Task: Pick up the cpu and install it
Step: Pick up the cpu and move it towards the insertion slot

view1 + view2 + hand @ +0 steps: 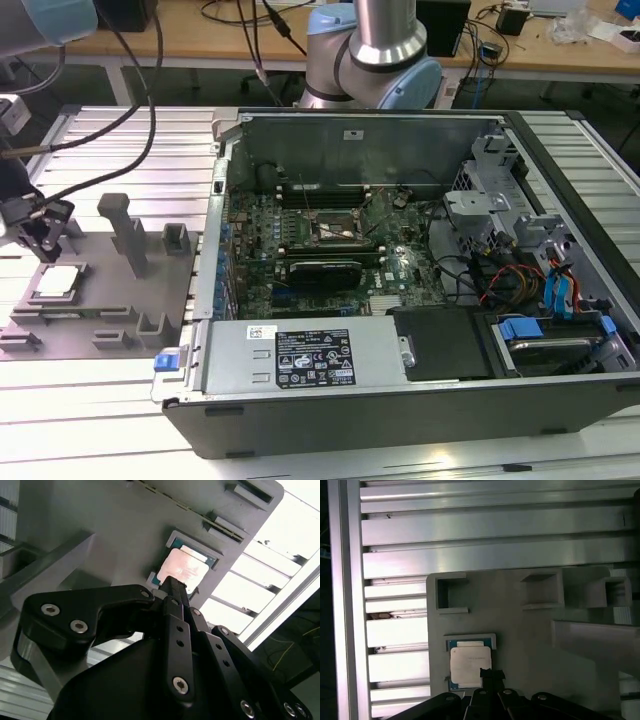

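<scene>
Pressing together with nothing between them, the jaws of the black gripper (46,254) end in 1 narrow tip, pointing down at the grey tray (110,312).

Item 1, gripper: in both wrist views the tip (491,674) (173,584) lies over 1 edge of the cpu (469,665). Whether it touches the metal cannot be told.

Item 2, cpu: 1 flat square chip, pale silver top facing up, with a thin blue-green border showing along its sides (184,569). It lies level in a shallow pocket with raised corner lips, on the part of the tray nearest the exterior view's left (56,283). It is not lifted and is well apart from the socket (335,228).

Item 3, tray: grey plastic plate (520,640) carrying several upright blocks and open square pockets. The tallest post (125,228) stands toward the exterior view's right of the cpu.

Item 4, table (120,140): ribbed aluminium slats, bright under the lights, bearing both the tray and the computer case (350,150).

Item 5, computer case: dark tower lying on its side, panel off, just beside the tray on the exterior view's right. Inside it are 1 green board (300,275) with the dark metal-framed socket near its middle, and blue-tabbed drive bays (545,335) at the far end.

Item 6, arm base (375,45): silver and pale blue, standing behind the case. Black cables (140,90) hang in the air above the table toward the gripper.
</scene>
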